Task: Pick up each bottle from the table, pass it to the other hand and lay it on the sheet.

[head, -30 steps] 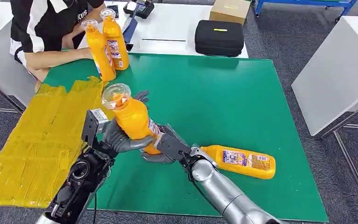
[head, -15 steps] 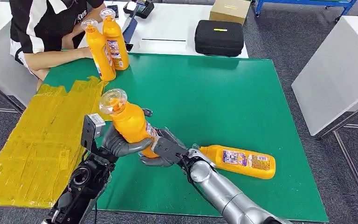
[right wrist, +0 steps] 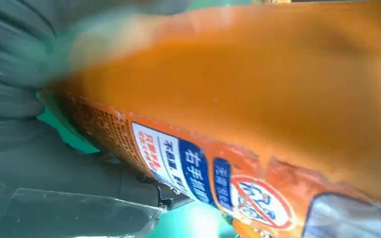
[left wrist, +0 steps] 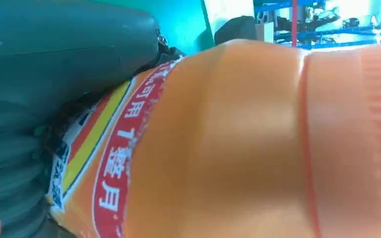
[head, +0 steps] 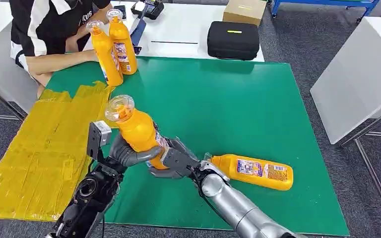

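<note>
Here, an orange bottle (head: 136,130) with a clear cap is held off the green mat (head: 238,104) near its front left part, tilted with the cap toward ten o'clock. The left hand (head: 126,152) grips its middle, with the thick grey thumb curled across the front. The right hand (head: 171,158) grasps the bottle's lower end from four o'clock, fingers wrapped about the base. Both hands are on the bottle at once. In the left wrist view the bottle (left wrist: 258,144) shows a red-edged label close against the hand (left wrist: 39,99); in the right wrist view its (right wrist: 258,109) blue and white label lies beside the grey fingers (right wrist: 15,69).

A second bottle (head: 254,171) lies on its side on the mat at four o'clock from the hands, just beside the right forearm, cap pointing at nine o'clock. A yellow sheet (head: 39,153) covers the mat's left edge, at nine o'clock from the held bottle. Two more bottles (head: 113,47) stand upright, touching, at the mat's far left corner, beside a seated person's arm (head: 59,62). Beyond, at twelve o'clock, a black case (head: 233,39) and a cardboard box (head: 245,11) rest on a white table (head: 183,29).
</note>
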Robot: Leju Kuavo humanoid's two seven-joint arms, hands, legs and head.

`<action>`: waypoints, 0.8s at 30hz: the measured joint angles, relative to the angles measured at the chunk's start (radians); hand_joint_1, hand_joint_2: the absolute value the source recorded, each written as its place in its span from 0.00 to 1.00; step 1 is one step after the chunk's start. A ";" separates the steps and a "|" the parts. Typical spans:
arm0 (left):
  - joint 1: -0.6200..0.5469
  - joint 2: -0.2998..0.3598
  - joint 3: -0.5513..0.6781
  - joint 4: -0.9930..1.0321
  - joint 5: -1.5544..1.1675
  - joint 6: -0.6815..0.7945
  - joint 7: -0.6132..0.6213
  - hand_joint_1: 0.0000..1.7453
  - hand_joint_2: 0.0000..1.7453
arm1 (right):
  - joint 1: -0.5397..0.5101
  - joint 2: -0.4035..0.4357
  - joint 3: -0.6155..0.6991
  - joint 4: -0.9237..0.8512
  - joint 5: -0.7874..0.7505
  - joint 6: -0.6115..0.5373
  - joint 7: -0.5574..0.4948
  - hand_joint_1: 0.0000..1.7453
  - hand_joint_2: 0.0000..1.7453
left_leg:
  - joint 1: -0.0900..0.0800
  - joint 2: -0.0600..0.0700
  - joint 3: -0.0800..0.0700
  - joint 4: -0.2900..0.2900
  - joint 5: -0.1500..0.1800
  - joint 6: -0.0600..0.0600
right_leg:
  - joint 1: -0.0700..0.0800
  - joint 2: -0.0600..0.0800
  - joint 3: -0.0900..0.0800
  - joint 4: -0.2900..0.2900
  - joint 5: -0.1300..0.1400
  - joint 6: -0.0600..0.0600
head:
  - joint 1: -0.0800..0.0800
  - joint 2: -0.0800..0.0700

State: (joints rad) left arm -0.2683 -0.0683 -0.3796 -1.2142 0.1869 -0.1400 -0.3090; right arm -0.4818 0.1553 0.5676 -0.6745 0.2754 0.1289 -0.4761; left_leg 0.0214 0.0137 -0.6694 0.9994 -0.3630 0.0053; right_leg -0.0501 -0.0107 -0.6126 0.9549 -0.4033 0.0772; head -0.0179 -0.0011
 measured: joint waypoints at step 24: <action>0.055 0.036 0.110 -0.074 -0.315 0.342 -0.039 1.00 1.00 | 0.325 -0.132 -0.147 -0.666 -0.150 -0.174 0.046 0.00 1.00 | 0.000 0.000 -0.001 0.000 -0.001 -0.001 | 0.000 0.000 -0.001 0.000 0.000 0.000 | 0.000 0.000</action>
State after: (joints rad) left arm -0.2131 -0.0321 -0.2694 -1.2878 -0.1278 0.2018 -0.3479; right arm -0.1570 0.0237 0.4204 -1.3407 0.1259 -0.0454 -0.4303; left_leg 0.0215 0.0136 -0.6704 0.9992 -0.3640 0.0048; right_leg -0.0500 -0.0106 -0.6134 0.9548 -0.4038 0.0770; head -0.0179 -0.0011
